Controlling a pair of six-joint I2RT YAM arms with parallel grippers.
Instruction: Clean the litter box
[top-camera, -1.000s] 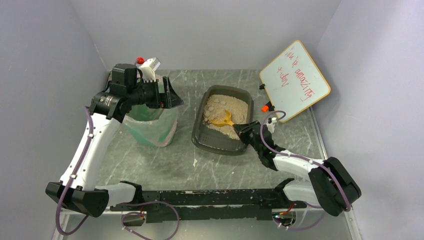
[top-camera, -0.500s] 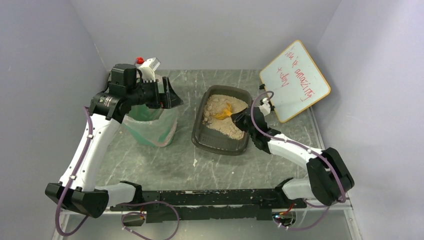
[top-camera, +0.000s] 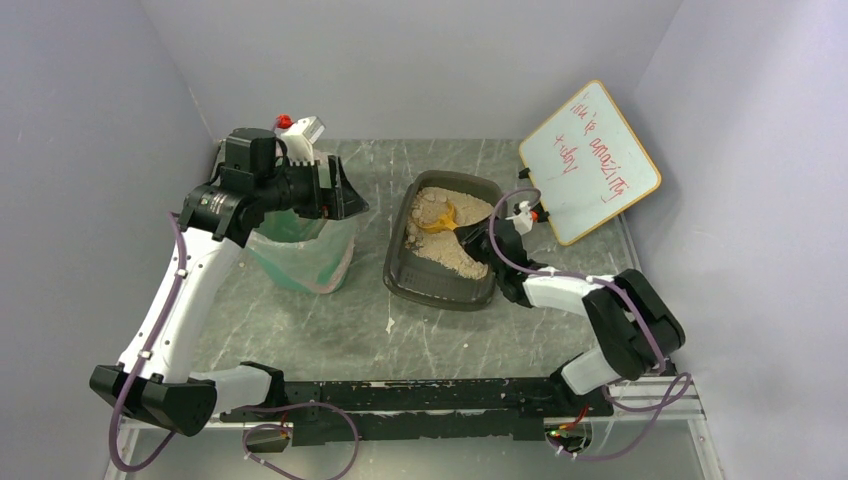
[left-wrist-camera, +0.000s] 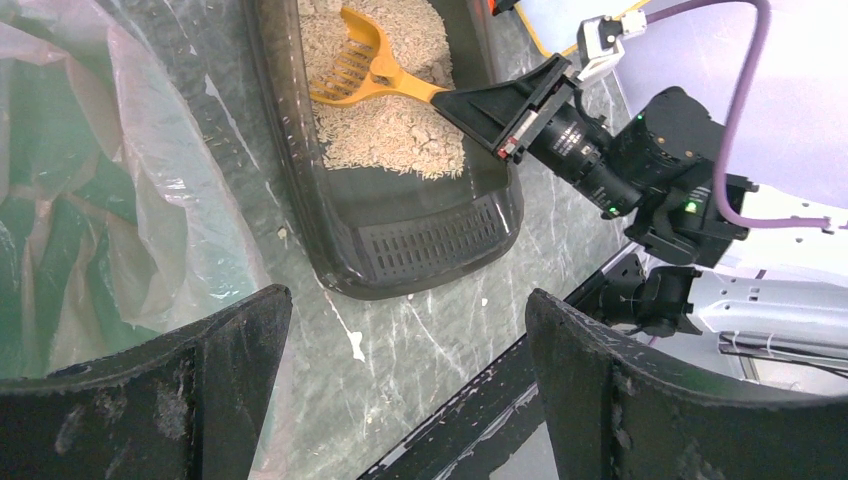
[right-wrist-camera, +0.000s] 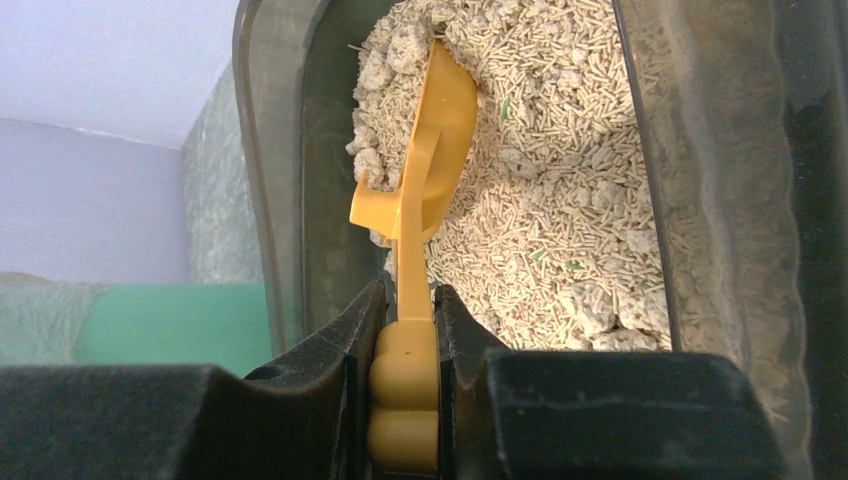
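While beneath right pincer (top-camera: 472, 235), litter box (top-camera: 432, 291)

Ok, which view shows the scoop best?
Right wrist: the scoop is close up, handle clamped in the right gripper, blade edge-on in litter. Left wrist shows its slotted face; top external, just a small orange patch.

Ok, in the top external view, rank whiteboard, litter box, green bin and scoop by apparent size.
1. Whiteboard and litter box: about alike, not ranked.
2. Green bin, partly hidden.
3. Orange scoop, clearly smallest.
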